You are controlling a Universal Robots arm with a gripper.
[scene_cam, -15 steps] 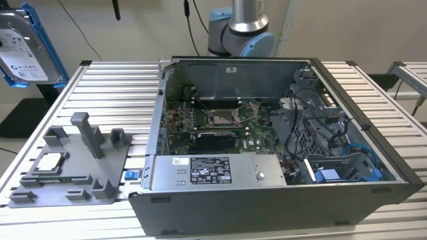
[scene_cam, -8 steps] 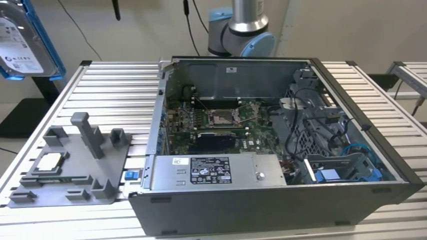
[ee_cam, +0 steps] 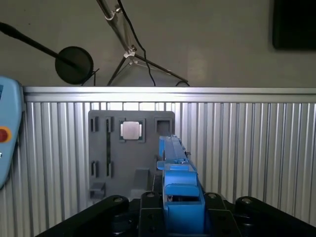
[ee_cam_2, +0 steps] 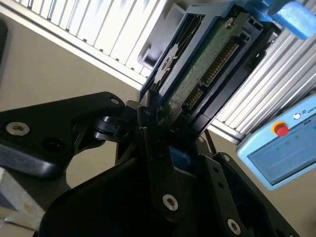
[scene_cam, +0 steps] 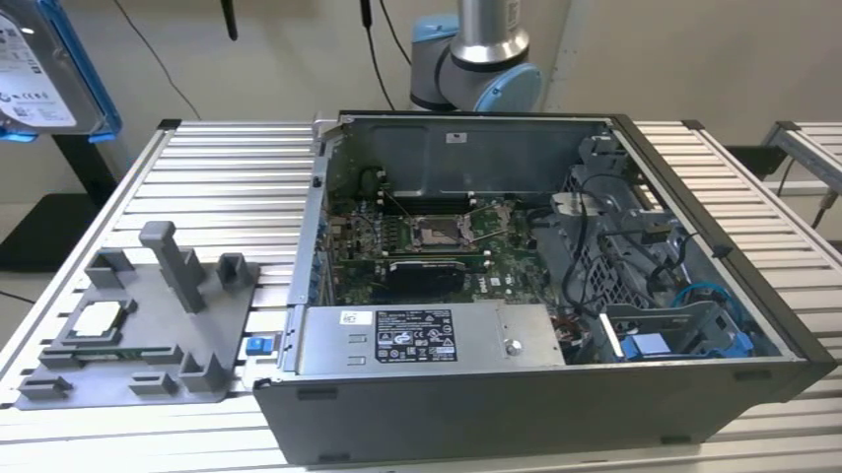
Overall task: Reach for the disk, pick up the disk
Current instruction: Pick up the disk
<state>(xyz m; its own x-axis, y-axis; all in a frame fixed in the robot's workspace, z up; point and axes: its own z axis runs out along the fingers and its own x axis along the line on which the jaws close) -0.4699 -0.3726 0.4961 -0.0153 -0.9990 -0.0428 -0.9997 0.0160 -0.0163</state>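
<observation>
Black linkage gripper (ee_cam_2: 170, 128) pinched on one long side of the disk (ee_cam_2: 202, 74), a rectangular silver metal hard drive framed by bright blue plastic rails; fingers (ee_cam_2: 148, 113) pressed against it; the short axis runs straight out from the fingertips, away from the wrist; the green circuit-board face is exposed in the second wrist view; in the first wrist view the disk (ee_cam: 173, 150) stands edge-on ahead of the gripper (ee_cam: 182, 217); in the exterior view the disk (scene_cam: 39, 74) is raised clear of the table, white label facing the camera. Beyond the disk's far side lies a ribbed aluminium table (ee_cam: 256, 148) carrying a grey plastic fixture tray (ee_cam: 121, 163) with a small square white-topped chip (ee_cam: 131, 130); a light blue handheld pendant (ee_cam_2: 276, 153) sits off to one side of the gripper; an open grey computer case (scene_cam: 526, 414) stands well apart from the gripper
</observation>
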